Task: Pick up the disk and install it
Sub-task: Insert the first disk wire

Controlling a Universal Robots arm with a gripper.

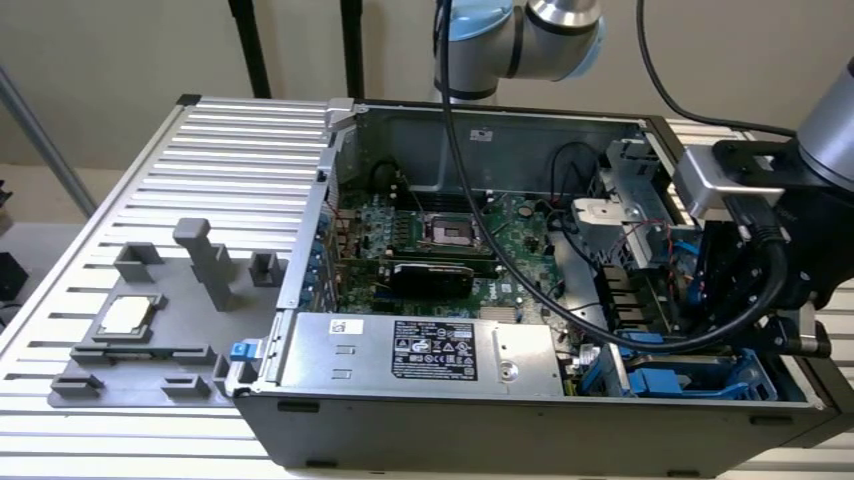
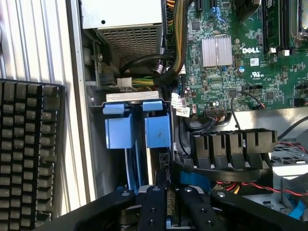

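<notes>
The white word DELL stands on the green motherboard, just beside the silver heat sink. The black label on the power supply has print too small to read.

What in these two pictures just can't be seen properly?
Wrist view: near ends of the blue drive frames, covered by the gripper.
Exterior view: most of the drive bay, behind the gripper and its black cable.
Exterior view: print on the black label, too small to read.
</notes>
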